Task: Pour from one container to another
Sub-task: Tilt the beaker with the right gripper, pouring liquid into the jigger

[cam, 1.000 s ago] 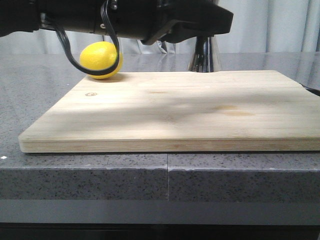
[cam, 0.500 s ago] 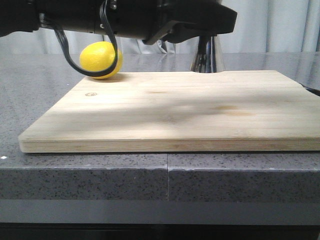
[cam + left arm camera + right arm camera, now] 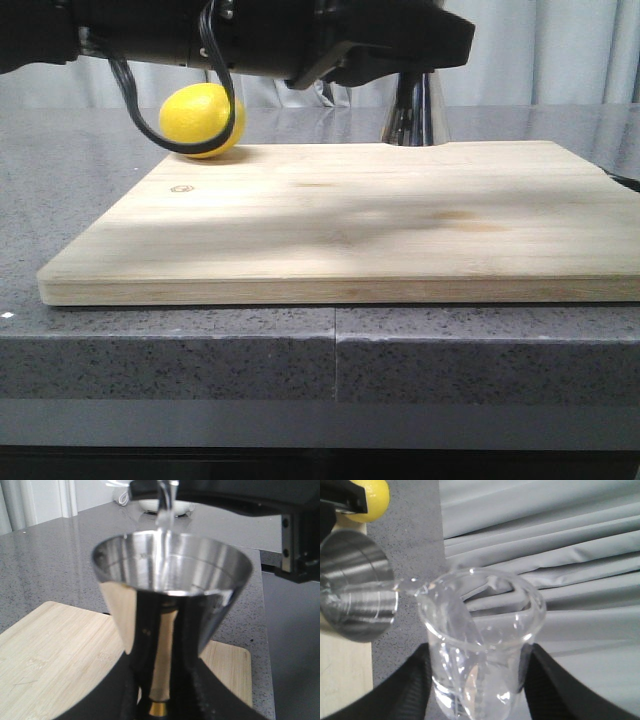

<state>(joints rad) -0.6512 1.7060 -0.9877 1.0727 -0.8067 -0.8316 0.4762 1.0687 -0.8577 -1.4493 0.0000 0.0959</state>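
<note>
The steel jigger point(image 3: 172, 580) stands upright in my left gripper point(image 3: 160, 685), which is shut round its narrow waist just above the gold band. In the front view only the jigger's lower cone point(image 3: 415, 112) shows, in front of the board's far edge and under a black arm. The clear glass beaker point(image 3: 482, 640) sits in my right gripper point(image 3: 477, 680), shut on its body. It is tipped, its pour lip over the jigger's open mouth point(image 3: 355, 592). A thin clear stream point(image 3: 166, 502) falls into the jigger's cup.
A wooden cutting board point(image 3: 350, 220) covers the grey stone counter point(image 3: 60, 170). A yellow lemon point(image 3: 200, 118) rests at the board's far left corner, with a black cable looping in front of it. Grey curtains point(image 3: 560, 545) hang behind.
The black arm and the jigger shifted slightly to the right earlier and have stayed still since. The lemon and the board have not moved.
</note>
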